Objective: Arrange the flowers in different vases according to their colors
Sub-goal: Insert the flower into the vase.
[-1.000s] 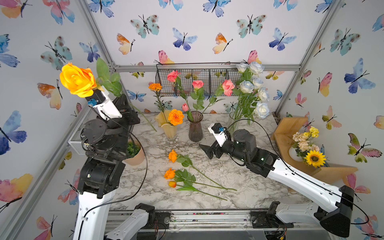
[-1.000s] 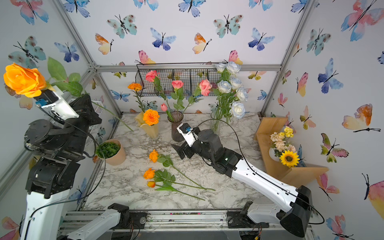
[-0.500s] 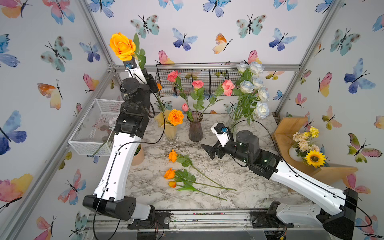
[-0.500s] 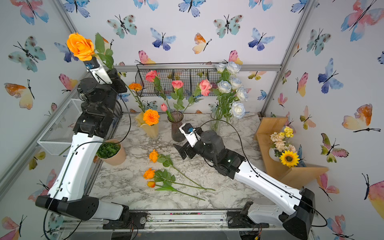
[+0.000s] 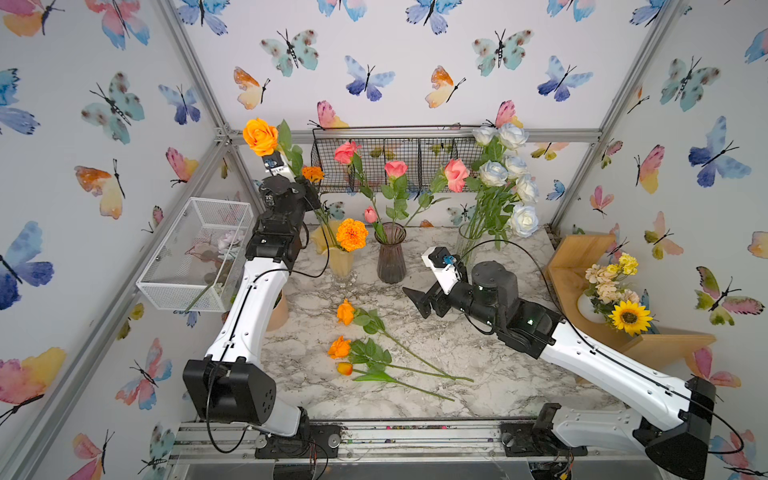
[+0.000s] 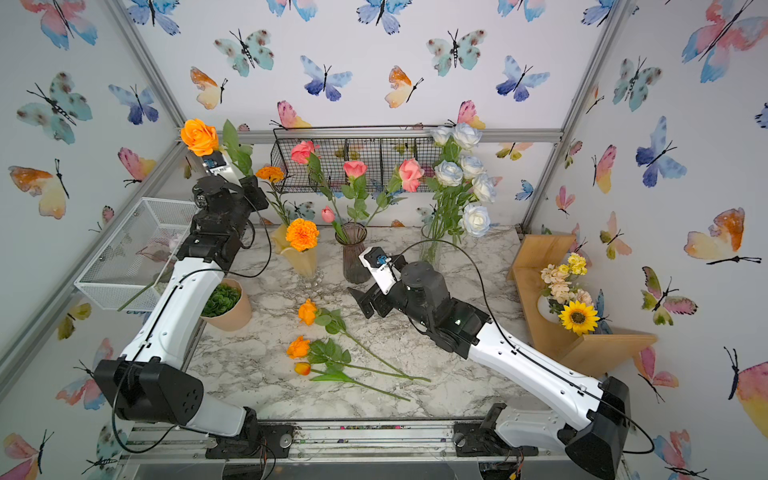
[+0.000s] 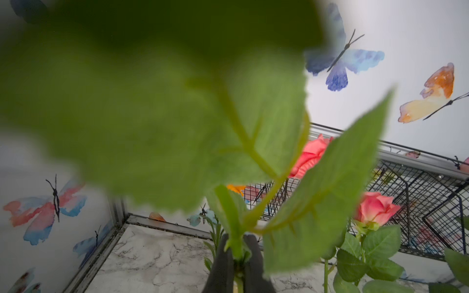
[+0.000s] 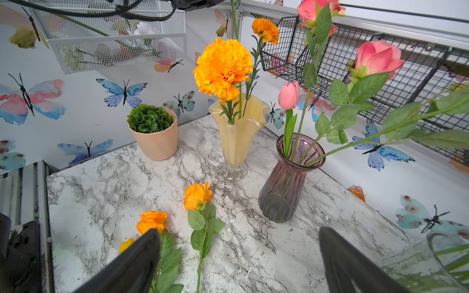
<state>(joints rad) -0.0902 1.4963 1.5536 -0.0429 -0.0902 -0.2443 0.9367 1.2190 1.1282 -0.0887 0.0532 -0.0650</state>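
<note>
My left gripper (image 7: 237, 244) is shut on the green stem of an orange rose (image 5: 260, 136), held upright high above the creamy yellow vase (image 5: 338, 259), which holds two marigolds (image 5: 351, 235). Leaves fill the left wrist view. The purple vase (image 5: 390, 259) holds pink roses (image 5: 456, 174) and a pink tulip (image 8: 288, 95). White-blue roses (image 5: 505, 174) stand in the clear vase (image 5: 465, 245). Two orange roses (image 5: 345, 311) (image 5: 340, 347) and an orange tulip (image 5: 345, 368) lie on the marble. My right gripper (image 5: 419, 301) hovers open just right of them, nothing between its fingers (image 8: 142, 256).
A white mesh basket (image 5: 195, 249) hangs on the left wall, a black wire basket (image 5: 395, 162) on the back wall. A succulent in a tan pot (image 6: 226, 305) stands beside my left arm. A wooden shelf (image 5: 582, 257) with a sunflower bouquet (image 5: 623, 303) is at the right.
My left arm has swung the orange rose from the near left to the back, then lowered it a little over the yellow vase. The right arm has barely moved.
</note>
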